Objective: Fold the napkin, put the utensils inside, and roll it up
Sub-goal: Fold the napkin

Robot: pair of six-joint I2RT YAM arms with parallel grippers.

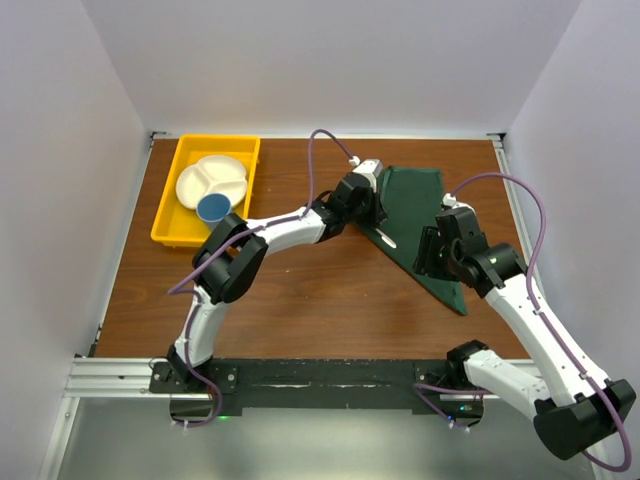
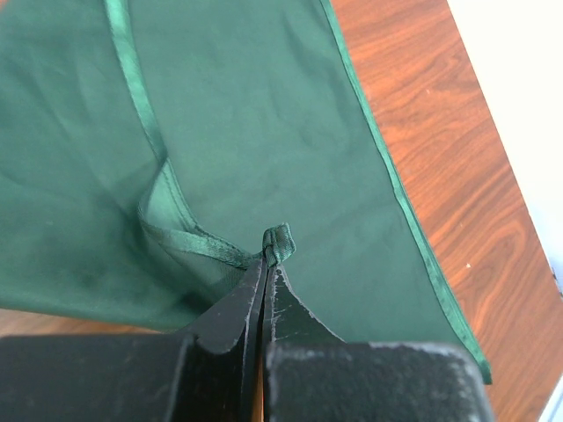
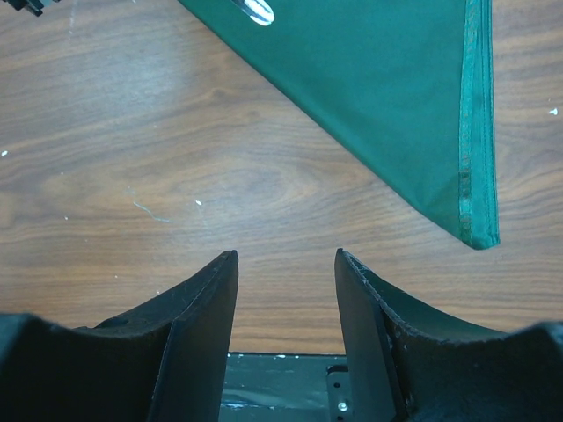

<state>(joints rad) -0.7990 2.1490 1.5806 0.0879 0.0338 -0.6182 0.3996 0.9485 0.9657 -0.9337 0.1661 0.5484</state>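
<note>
Surface: brown wood table, white walls on three sides.
Napkin: folded into a triangle, lying right of centre; left edge at left gripper, near corner just ahead of right gripper.
Left gripper: clamped tight on a loop of napkin hem.
Right gripper: jaws parted, nothing held, over bare wood.
Cutlery: one silver utensil seen on napkin near its left edge.
Views: pinched hem seen only from left wrist; stacked hem layers only from right wrist.

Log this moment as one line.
left gripper: shut on napkin hem | right gripper: open, empty, above table beside napkin corner | utensil: lying on napkin
</note>
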